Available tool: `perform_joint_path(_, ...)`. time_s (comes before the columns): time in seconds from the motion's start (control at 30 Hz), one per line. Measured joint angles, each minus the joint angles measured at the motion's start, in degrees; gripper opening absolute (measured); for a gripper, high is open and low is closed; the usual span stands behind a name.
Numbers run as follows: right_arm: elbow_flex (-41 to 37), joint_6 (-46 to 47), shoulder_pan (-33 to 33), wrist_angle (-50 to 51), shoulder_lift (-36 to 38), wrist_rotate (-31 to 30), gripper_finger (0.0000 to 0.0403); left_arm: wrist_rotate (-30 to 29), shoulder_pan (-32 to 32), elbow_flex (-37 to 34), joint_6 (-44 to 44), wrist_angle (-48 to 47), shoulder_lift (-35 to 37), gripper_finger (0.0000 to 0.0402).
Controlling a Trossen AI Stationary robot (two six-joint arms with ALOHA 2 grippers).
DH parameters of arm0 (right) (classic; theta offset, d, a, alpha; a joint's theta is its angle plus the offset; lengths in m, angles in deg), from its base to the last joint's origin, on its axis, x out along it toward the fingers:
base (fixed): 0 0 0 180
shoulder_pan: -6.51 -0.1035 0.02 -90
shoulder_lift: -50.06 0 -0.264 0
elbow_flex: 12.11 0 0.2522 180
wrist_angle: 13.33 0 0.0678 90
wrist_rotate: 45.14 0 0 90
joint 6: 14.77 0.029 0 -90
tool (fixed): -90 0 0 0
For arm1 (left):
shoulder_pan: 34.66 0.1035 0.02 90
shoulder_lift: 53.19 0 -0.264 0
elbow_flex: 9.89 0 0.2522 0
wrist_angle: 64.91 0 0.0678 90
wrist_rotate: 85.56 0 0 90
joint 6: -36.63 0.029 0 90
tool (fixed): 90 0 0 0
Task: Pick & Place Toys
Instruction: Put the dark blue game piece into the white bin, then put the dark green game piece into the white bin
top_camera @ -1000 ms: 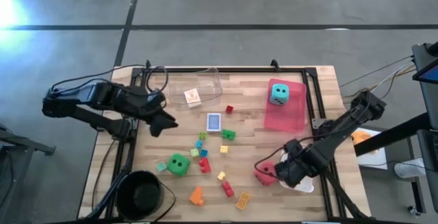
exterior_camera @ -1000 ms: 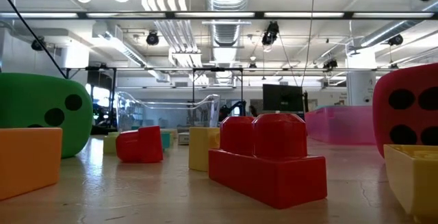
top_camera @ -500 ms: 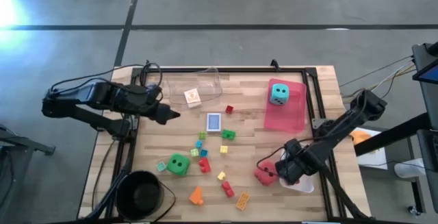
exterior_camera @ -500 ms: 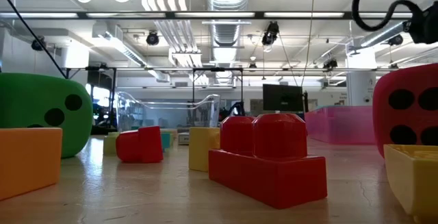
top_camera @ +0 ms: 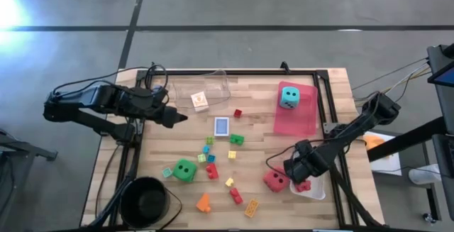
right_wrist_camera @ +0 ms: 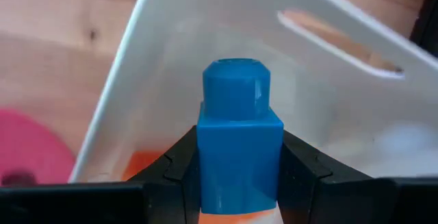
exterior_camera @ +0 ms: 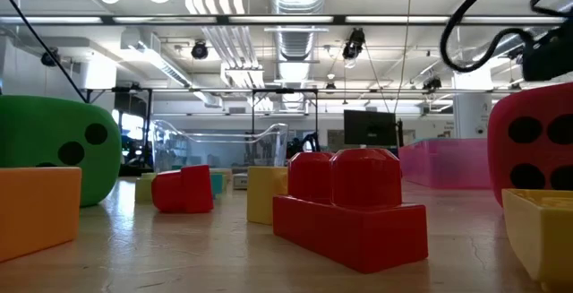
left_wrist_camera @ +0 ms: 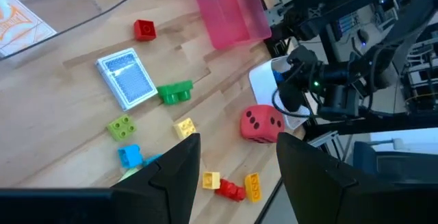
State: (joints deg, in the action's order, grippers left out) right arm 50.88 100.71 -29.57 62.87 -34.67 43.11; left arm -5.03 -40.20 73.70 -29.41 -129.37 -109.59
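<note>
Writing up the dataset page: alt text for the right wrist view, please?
The right gripper is shut on a blue brick, stud up, held just over a white tray on the wooden table. Something pink shows at the picture's edge.

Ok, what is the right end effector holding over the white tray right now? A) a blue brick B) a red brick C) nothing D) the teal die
A: the right wrist view shows the right end effector shut on a blue brick, with the white tray just behind it.
</note>
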Motion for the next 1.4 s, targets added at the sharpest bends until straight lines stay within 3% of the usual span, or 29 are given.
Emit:
perform_joint_path(0.2, -2.0, -1.3, 3.4, -4.7, 0.0, -0.2, 0.0123, -0.3, 0.0, 0.0, 0.0, 0.6, -0.6, 0.0197)
perform_joint_path(0.63, -3.9, 0.0, 3.5, -6.7, 0.0, 0.2, 0.0124, 0.0, 0.0, 0.0, 5.0, 2.8, -0.9, 0.0197)
perform_joint_path(0.9, -3.9, 0.2, 3.5, -7.4, 0.0, 0.6, 0.0219, 0.0, 0.0, 0.0, 6.3, 2.9, -0.9, 0.0197)
perform_joint_path(1.17, -3.1, 0.4, 3.5, -7.2, 0.0, 0.8, 0.0286, 0.0, 0.0, 0.0, 8.3, 3.1, -0.9, 0.0197)
perform_joint_path(1.4, 0.2, 0.2, 3.4, -4.6, 0.0, 0.7, 0.0329, 1.3, 0.0, -0.6, 14.4, 13.2, -1.5, 0.0197)
